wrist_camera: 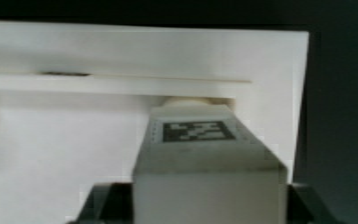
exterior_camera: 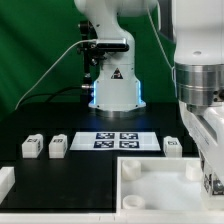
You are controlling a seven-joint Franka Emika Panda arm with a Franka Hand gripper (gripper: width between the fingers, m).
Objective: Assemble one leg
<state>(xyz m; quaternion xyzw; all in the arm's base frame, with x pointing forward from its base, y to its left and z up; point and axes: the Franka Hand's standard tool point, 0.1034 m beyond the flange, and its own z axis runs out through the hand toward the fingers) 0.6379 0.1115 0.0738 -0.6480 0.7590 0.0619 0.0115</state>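
A white leg (wrist_camera: 202, 165) with a black-and-white tag on its face fills the wrist view. My gripper (wrist_camera: 202, 208) is shut on it, and a dark finger (wrist_camera: 105, 205) presses against each side. The leg's far end meets the large white tabletop panel (wrist_camera: 140, 55) near a ledge. In the exterior view the arm comes down at the right and the gripper (exterior_camera: 211, 182) hangs over the right side of the white panel (exterior_camera: 150, 185). There the held leg shows below the hand at the right edge.
The marker board (exterior_camera: 115, 140) lies in front of the robot base (exterior_camera: 112, 85). Loose tagged white parts sit on the black table: two at the exterior view's left (exterior_camera: 32, 146) (exterior_camera: 58, 147) and one at its right (exterior_camera: 172, 147). A white block (exterior_camera: 5, 180) stands at the left edge.
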